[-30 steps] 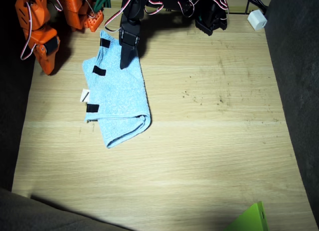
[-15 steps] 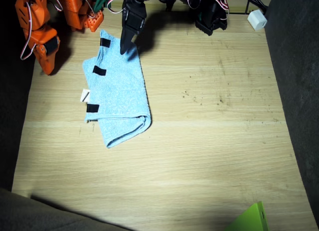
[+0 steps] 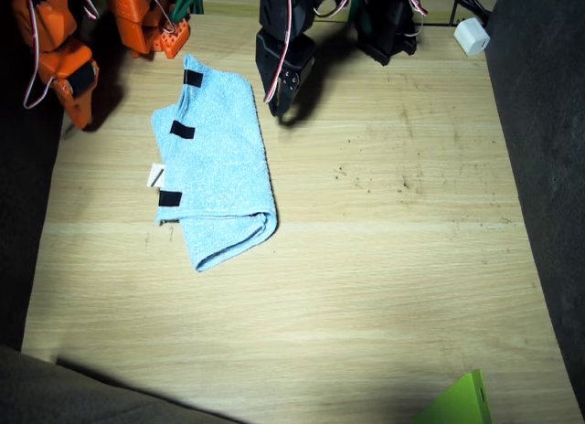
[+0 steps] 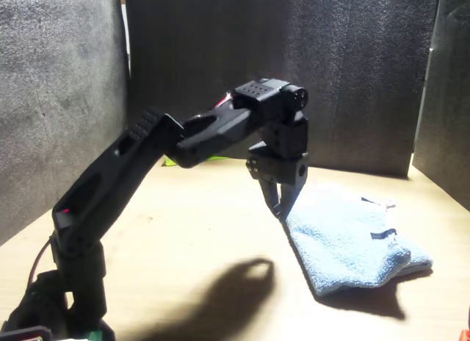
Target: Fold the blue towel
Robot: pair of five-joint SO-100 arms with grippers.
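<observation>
The blue towel (image 3: 218, 173) lies folded on the wooden table, with black tape strips and a white tag along one edge. It also shows low at the right in the front view (image 4: 345, 242). My left gripper (image 3: 277, 93), black, hangs shut and empty just off the towel's far corner, above bare wood. In the front view the left gripper (image 4: 280, 206) points down beside the towel's edge without touching it. My right gripper (image 3: 77, 93), orange, rests shut at the table's far corner, apart from the towel.
A white plug block (image 3: 472, 36) sits at the far corner beyond the left arm's base. A green object (image 3: 460, 403) pokes in at the near edge. Dark walls (image 3: 544, 168) close in the table's sides.
My left gripper has lifted off the towel's far edge and swung sideways to hang beside it. The right arm has shifted slightly back. The towel has not moved.
</observation>
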